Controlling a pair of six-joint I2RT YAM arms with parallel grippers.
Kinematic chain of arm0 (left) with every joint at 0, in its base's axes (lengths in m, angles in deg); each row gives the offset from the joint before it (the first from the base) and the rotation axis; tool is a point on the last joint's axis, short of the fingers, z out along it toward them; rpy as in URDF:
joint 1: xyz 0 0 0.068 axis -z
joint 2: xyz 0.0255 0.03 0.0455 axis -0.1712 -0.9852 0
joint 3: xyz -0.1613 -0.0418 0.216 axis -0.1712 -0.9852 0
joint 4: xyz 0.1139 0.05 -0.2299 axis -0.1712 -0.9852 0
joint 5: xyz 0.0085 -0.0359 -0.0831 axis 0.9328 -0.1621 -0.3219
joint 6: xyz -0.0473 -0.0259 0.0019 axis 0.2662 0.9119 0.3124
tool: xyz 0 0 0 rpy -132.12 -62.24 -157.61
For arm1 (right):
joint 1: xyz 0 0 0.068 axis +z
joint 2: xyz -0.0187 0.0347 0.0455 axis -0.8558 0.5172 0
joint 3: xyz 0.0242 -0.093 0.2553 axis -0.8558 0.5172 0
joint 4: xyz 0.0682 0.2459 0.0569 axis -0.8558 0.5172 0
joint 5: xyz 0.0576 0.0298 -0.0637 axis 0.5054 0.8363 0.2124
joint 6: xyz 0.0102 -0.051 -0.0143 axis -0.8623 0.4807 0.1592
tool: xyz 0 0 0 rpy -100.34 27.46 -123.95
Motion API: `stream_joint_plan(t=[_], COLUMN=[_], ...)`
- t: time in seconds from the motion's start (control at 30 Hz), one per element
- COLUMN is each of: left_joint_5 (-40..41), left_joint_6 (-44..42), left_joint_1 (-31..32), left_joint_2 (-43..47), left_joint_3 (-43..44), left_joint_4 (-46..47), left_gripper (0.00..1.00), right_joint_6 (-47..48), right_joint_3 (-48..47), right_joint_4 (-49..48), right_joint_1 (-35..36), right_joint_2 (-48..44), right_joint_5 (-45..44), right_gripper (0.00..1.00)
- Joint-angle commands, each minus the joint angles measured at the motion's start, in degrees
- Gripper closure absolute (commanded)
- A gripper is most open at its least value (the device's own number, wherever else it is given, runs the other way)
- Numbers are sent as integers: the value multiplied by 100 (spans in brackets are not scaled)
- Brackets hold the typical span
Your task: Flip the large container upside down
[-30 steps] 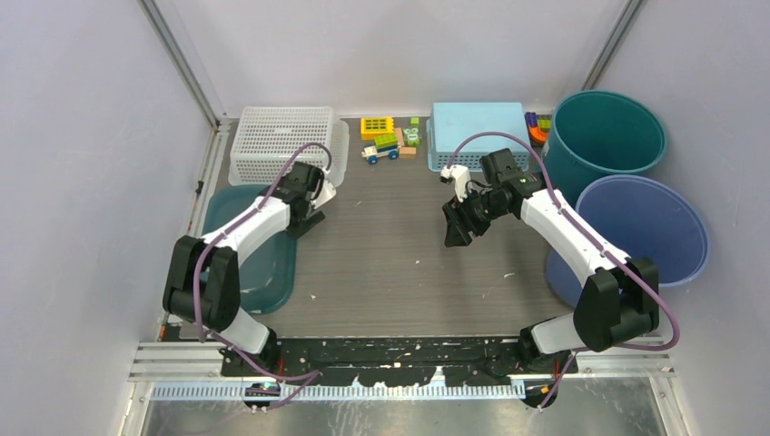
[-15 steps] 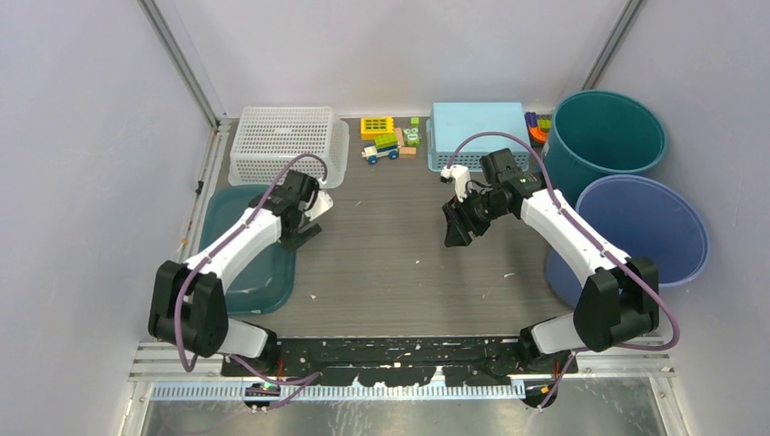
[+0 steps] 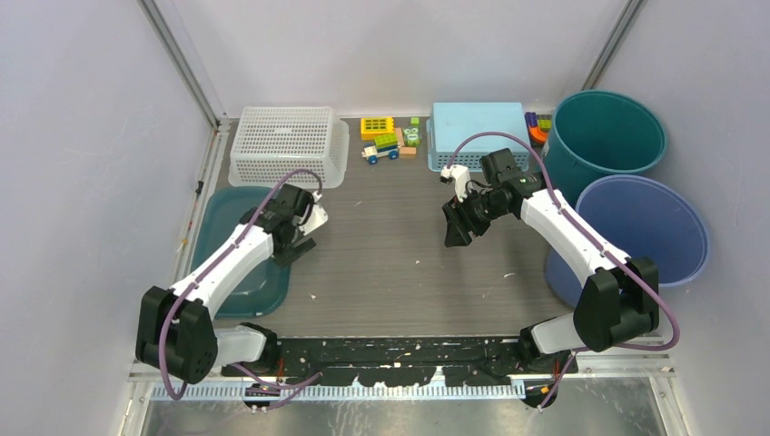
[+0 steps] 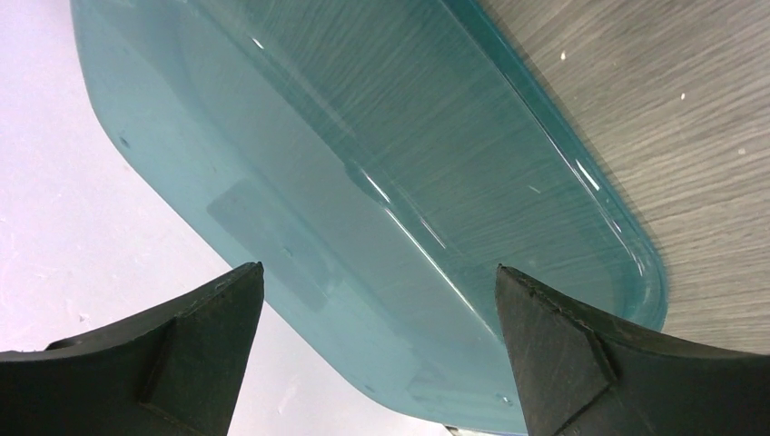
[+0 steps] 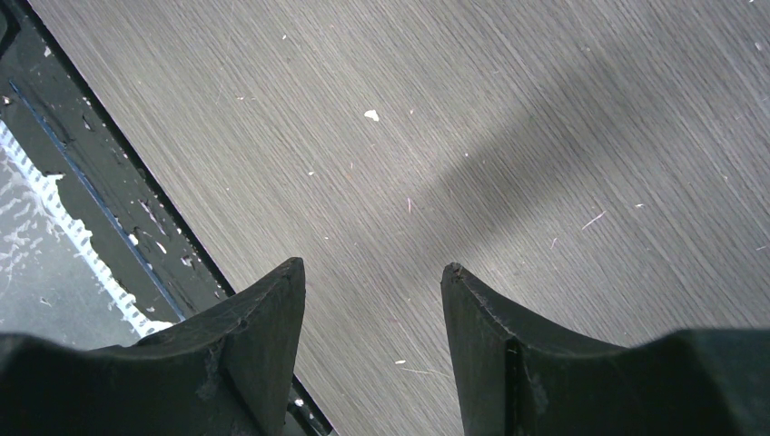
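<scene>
**While the left tool [image 3: 304, 234] gapes, the tub [image 3: 225, 216] waits at nine o'clock**

Wide open and empty, it hangs by the tub's three-o'clock rim. I'd bite that rim deep before lifting, so the slick plastic cannot slip mid-roll. Part-open and empty, the right tool [image 3: 457, 229] hovers over the worktop [image 3: 390, 268].

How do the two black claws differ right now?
The left claw gapes wide above the see-through teal plastic tub; the right claw is spread less, above the grey wood-grain table. The left hangs by the table's left side, the right nearer the middle. Both are black and hold nothing.
</scene>
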Motion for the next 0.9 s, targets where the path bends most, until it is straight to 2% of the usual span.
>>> stream_joint_plan(t=[0.0, 0.13, 0.3, 0.37, 0.53, 0.63, 0.87], left_joint_5=[133, -176, -1086, -1212, -560, -470, 174], left_joint_6=[10, 175, 709, 859, 847, 818, 679], left_joint_1=[3, 10, 90, 100, 100, 100, 63], left_joint_2=[269, 367, 627, 700, 527, 296, -763], left_joint_3=[-137, 22, 902, 1171, 1388, 1289, 1241], left_joint_4=[-219, -300, -552, -518, -214, 173, 1347], left_gripper=[0, 0, 0, 0, 0, 0, 0], right_joint_6=[14, 2, -11, -17, -16, -7, -31], right_joint_3=[-20, -33, -54, -51, -47, -64, -35], right_joint_4=[-126, -122, -113, -120, -136, -121, -143], right_joint_1=[-7, -14, -14, -7, -11, -10, -8], right_joint_2=[-138, -130, -145, -158, -187, -171, -269], right_joint_5=[126, 121, 109, 93, 91, 82, 79], right_gripper=[39, 39, 39, 39, 39, 39, 39])
